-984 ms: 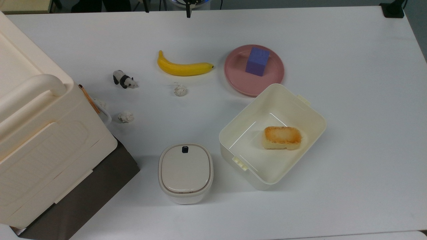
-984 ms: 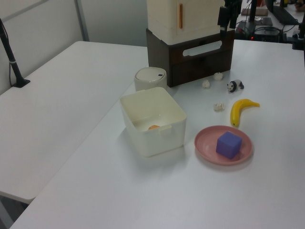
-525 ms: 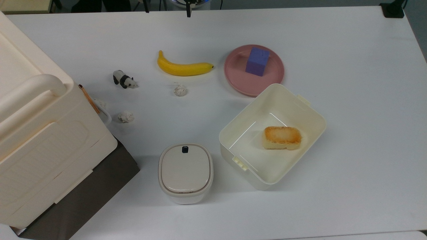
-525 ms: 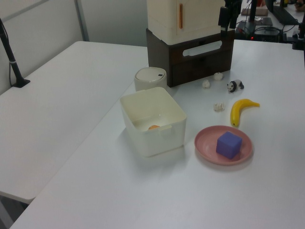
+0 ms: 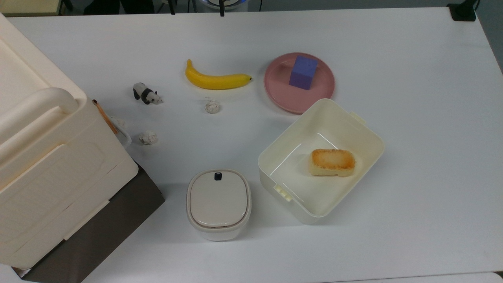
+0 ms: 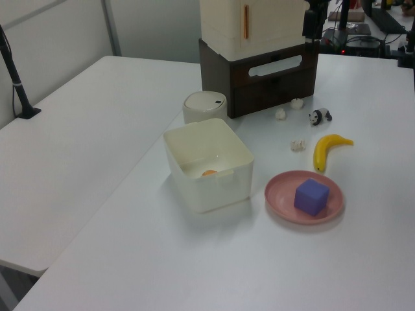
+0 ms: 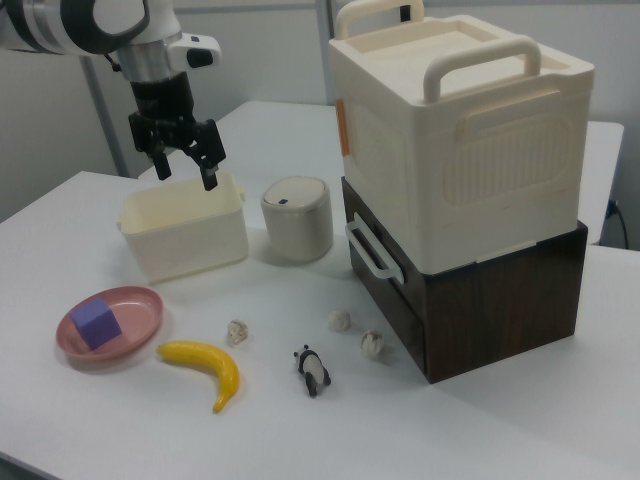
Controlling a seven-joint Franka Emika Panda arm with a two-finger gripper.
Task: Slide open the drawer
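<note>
The gripper [image 7: 184, 158] hung spread above the desk [image 7: 60, 230], well apart from the shut drawer [image 7: 400, 285]; it needed to hook the white handle [image 7: 368, 250] squarely, then pull straight out.

The white tabletop [image 5: 412, 78] carries a dark brown wooden drawer cabinet [image 7: 500, 300], cream open tub [image 5: 365, 133], lidded cream bin [image 5: 218, 202], pink plate [image 5: 279, 92], yellow banana [image 5: 216, 79], panda figurine [image 5: 146, 93] and three crumpled paper balls [image 5: 212, 106].

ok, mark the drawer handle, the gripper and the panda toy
drawer handle [image 7: 370, 251], right view, on the white loop's bar
gripper [image 7: 186, 167], right view, midway between its open fingertips
panda toy [image 7: 313, 370], right view, on its body
</note>
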